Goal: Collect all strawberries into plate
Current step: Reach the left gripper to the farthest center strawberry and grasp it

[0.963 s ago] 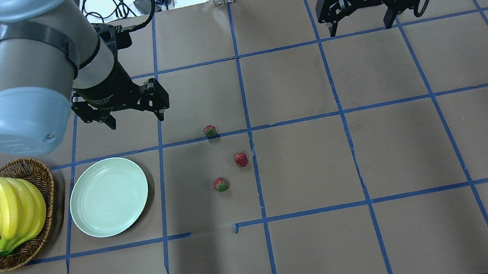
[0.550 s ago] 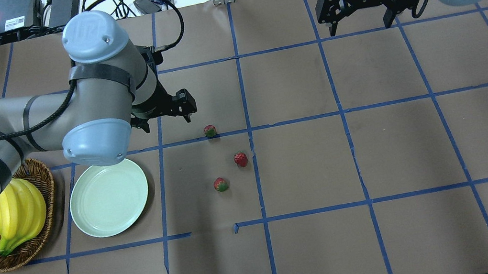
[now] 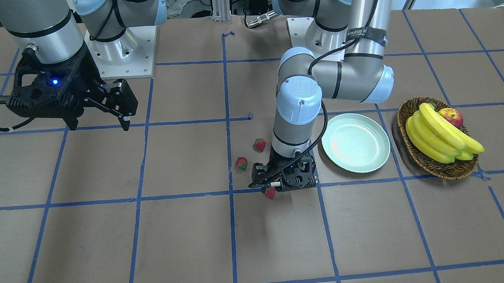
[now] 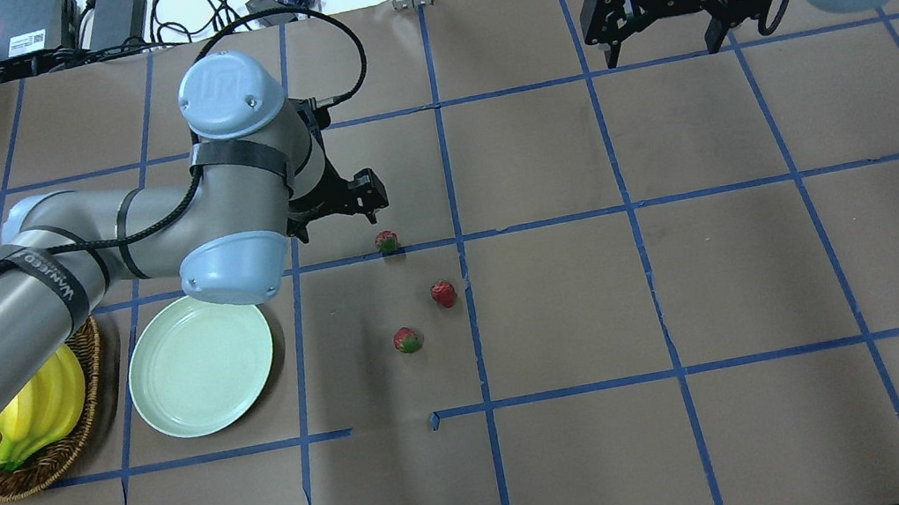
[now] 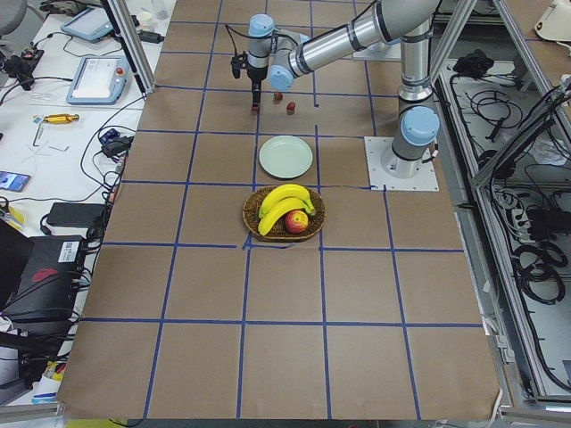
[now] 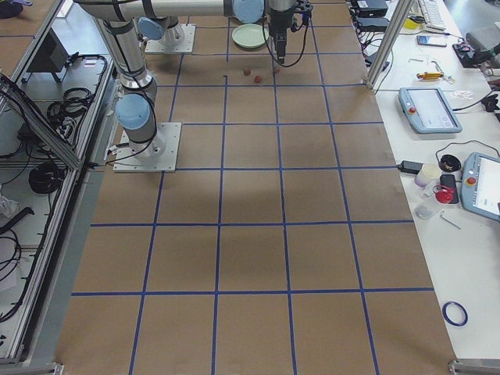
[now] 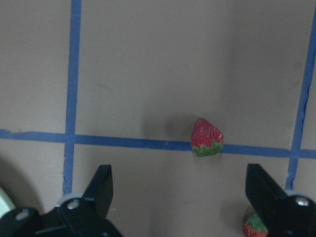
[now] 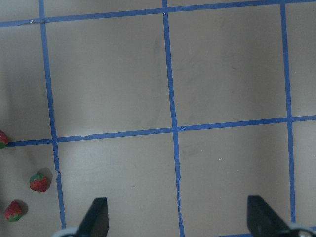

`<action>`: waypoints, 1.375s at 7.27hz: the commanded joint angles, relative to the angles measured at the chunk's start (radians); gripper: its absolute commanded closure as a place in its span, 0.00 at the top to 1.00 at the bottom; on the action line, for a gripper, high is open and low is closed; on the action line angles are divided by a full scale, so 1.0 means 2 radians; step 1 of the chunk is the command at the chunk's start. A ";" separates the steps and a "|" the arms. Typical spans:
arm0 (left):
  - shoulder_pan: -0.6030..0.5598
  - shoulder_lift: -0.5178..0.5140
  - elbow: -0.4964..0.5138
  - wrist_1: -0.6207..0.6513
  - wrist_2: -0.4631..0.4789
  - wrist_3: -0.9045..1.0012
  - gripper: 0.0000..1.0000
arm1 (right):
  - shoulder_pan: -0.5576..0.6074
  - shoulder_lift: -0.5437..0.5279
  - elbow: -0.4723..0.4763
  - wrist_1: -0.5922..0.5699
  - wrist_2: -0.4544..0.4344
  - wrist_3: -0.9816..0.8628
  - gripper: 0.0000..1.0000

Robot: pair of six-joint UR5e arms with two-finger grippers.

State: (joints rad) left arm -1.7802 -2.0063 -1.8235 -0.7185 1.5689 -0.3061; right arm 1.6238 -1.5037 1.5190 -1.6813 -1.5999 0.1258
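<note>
Three small red strawberries lie apart on the brown table: the far one [image 4: 386, 241] on a blue tape line, one [image 4: 443, 293] to its right and nearer, one [image 4: 406, 340] nearest. The mint-green plate [image 4: 201, 364] is empty, left of them. My left gripper [image 4: 337, 216] is open and empty, low over the table just left of the far strawberry. In the left wrist view that strawberry [image 7: 206, 137] lies ahead between the fingers [image 7: 101, 182], apart from them. My right gripper [image 4: 661, 47] is open and empty, high at the far right.
A wicker basket [image 4: 36, 466] with bananas [image 4: 40, 403] stands left of the plate, partly hidden under my left arm; the front view shows an apple [image 3: 451, 116] in it. Blue tape lines grid the brown table.
My left arm has swung right and lowered, bringing its open gripper close to the far strawberry. The strawberries, the plate and the right gripper have not moved.
</note>
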 commanded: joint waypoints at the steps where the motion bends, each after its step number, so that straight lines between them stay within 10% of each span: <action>1: -0.016 -0.043 0.018 0.010 0.002 0.006 0.85 | 0.000 -0.001 0.002 0.000 0.001 0.000 1.00; 10: -0.022 -0.035 0.016 -0.053 0.023 0.026 0.54 | 0.000 -0.001 0.002 -0.001 0.002 0.000 1.00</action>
State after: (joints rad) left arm -1.8252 -2.0697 -1.7931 -0.8278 1.6163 -0.2554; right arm 1.6250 -1.5049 1.5233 -1.6826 -1.5953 0.1268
